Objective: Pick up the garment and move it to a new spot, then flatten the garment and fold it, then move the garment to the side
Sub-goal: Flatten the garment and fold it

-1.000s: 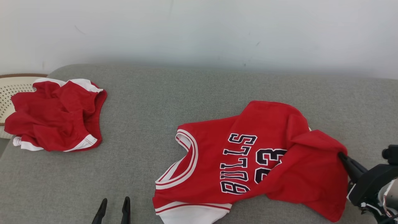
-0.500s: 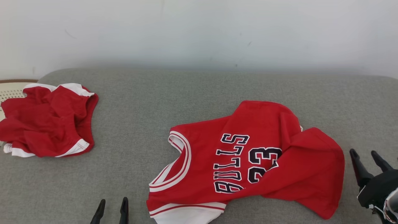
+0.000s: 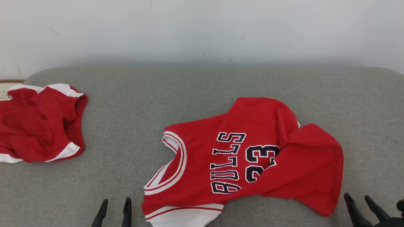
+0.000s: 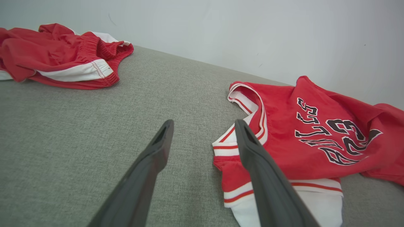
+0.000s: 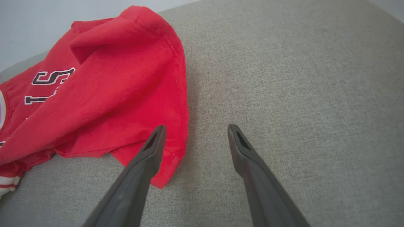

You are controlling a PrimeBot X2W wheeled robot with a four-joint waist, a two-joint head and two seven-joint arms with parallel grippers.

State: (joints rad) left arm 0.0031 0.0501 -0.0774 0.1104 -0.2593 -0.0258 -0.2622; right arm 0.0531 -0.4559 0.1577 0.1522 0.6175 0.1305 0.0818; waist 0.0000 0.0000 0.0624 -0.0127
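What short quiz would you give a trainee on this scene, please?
1. True or false: the right gripper is shut on the jersey.
2. Which number is printed on the jersey? A 32, B 23, C 13.
3. Fill in: by the robot's sides, the shorts lie to the jersey's ___.
Key: 1 false, the right gripper is open beside the jersey's hem; 2 B; 3 left.
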